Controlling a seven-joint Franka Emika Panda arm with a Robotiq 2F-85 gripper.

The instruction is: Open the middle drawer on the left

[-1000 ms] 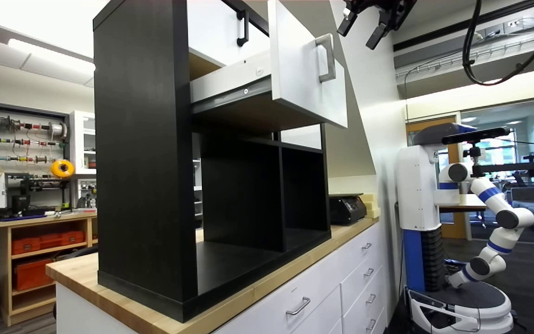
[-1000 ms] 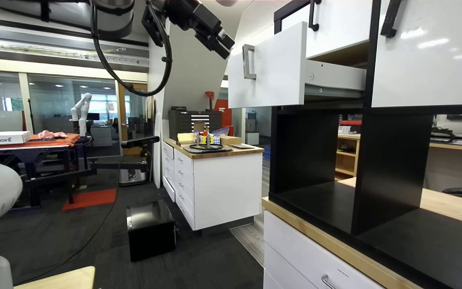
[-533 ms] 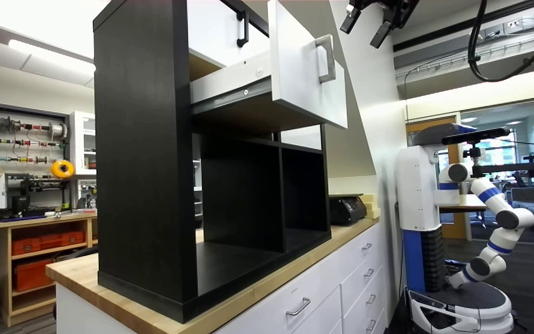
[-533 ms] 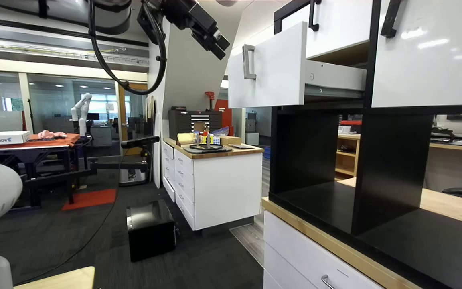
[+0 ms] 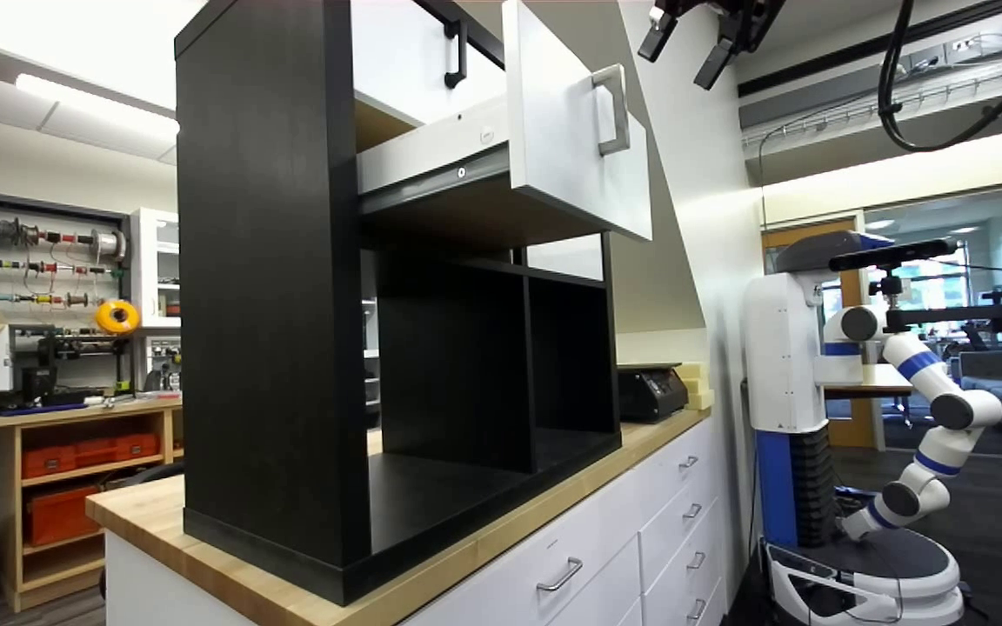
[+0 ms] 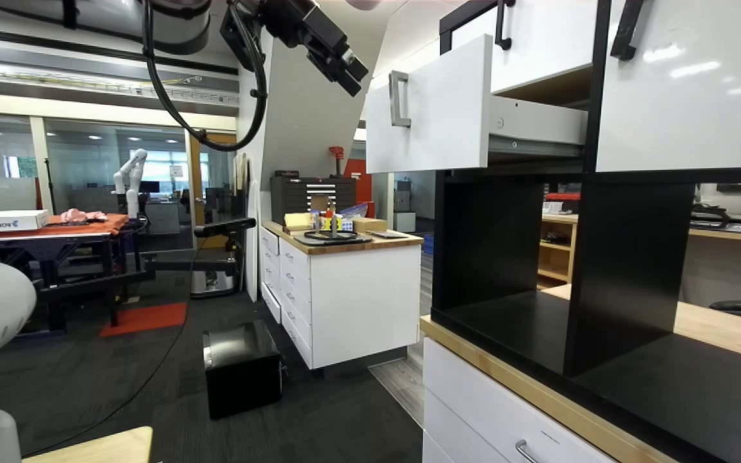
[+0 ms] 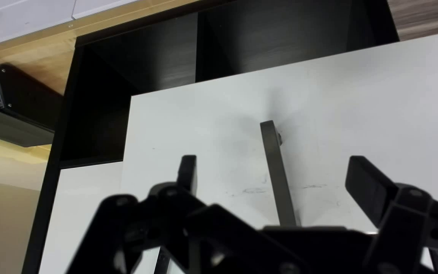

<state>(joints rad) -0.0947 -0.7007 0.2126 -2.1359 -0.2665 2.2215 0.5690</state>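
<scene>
A white front with a small black bar handle (image 6: 504, 26) sits above the middle drawer (image 6: 547, 42). It looks shut in the left column of the black shelf (image 5: 262, 287), also in an exterior view (image 5: 405, 56); its sides are hidden. Just below it, the middle drawer (image 6: 431, 116) with a grey handle (image 6: 399, 99) stands pulled out. My gripper (image 6: 352, 74) is open and empty, in front of that pulled-out drawer and apart from it, also in an exterior view (image 5: 684, 54). In the wrist view the grey handle (image 7: 278, 171) shows between the open fingers (image 7: 272, 169), farther off.
The pulled-out drawer sticks out in front of the shelf. A right-column white front (image 6: 686, 83) has a black handle too. The shelf stands on a wooden counter (image 5: 484, 539) with white drawers below. A black device (image 5: 653, 391) sits beside it. A cable loop (image 6: 261, 96) hangs from my arm.
Over the first half second my gripper moved slightly back from the shelf and a little up, and the cable loop shifted with it. Since then nothing has visibly moved. The drawers have not moved.
</scene>
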